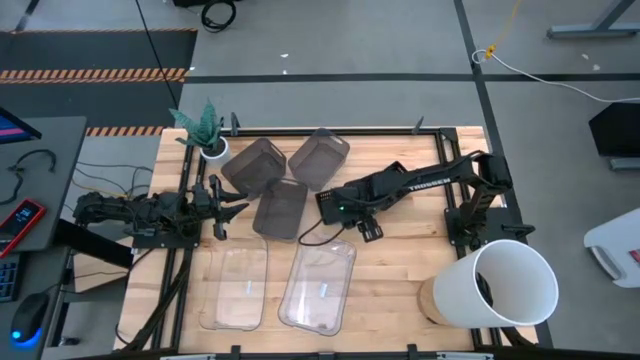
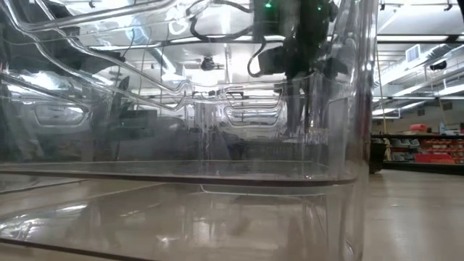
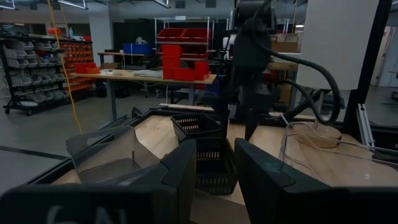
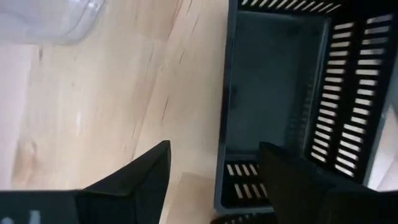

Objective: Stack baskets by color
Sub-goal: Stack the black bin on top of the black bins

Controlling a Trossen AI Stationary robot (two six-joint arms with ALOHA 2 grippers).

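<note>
Around the right gripper (image 1: 322, 200) the table (image 1: 400, 250) was crowded: three smoky grey baskets (image 1: 255, 163) (image 1: 319, 156) lay beyond it toward the plant pot (image 1: 213, 149), and two clear baskets (image 1: 236, 287) (image 1: 320, 286) lay on the near side, one just beside the arm's wrist. A big white bucket (image 1: 505, 285) stood well apart at the table's right corner. A clear basket wall (image 2: 181, 145) filled almost the whole low view, so little could be made out through it.

The right arm reached across the table's middle with its gripper pointing down at the black slatted basket (image 4: 292, 93). Its jaws stood wide apart and held nothing; one finger was over the bare wood, the other over the basket's rim. From above, that basket (image 1: 281, 210) lay just beside the fingertips.

The left gripper (image 1: 228, 208) was stretched level from the left edge, facing the same black basket (image 3: 208, 155), which sat straight ahead of its jaws. They were partly open and empty.

How many black baskets were nested there could not be told.
</note>
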